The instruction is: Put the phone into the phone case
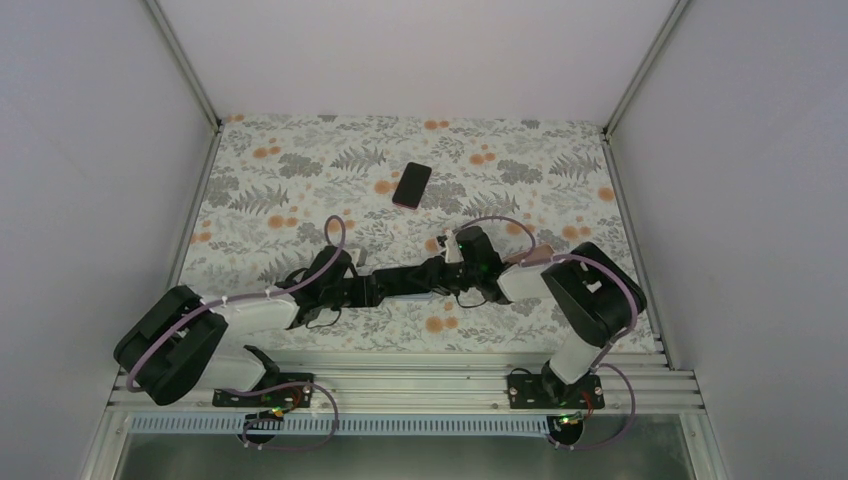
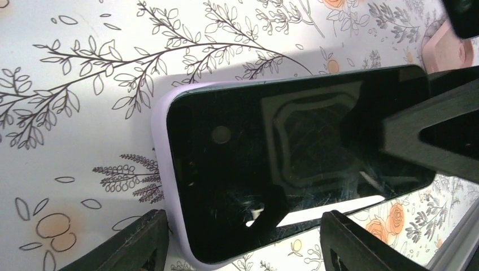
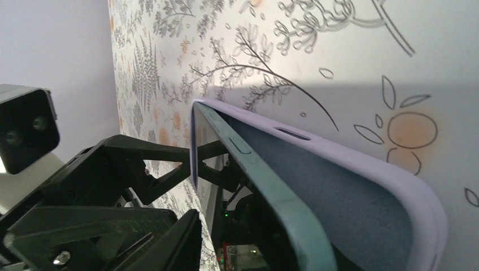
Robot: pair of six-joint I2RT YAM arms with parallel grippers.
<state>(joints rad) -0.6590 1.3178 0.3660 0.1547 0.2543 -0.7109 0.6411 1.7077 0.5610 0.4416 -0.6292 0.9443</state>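
Note:
A black-screened phone [image 2: 294, 152] with a teal edge [image 3: 265, 180] sits partly in a lilac case [image 2: 162, 169]. In the right wrist view its near end stands off the case [image 3: 384, 180], showing the dark lining. The case rests on the table between the arms [image 1: 405, 280]. My right gripper [image 1: 452, 272] is opening at the near end, with one finger [image 2: 435, 135] lying over the screen and one finger [image 3: 169, 243] showing in its own view. My left gripper [image 1: 352, 287] is open, its fingers [image 2: 130, 243] spread either side of the phone's other end.
A second dark phone with a pink rim [image 1: 412, 185] lies on the floral tablecloth [image 1: 300, 180] further back, and the corner of a separate pink case shows in the left wrist view [image 2: 446, 53]. Grey walls close in the table left, right and behind.

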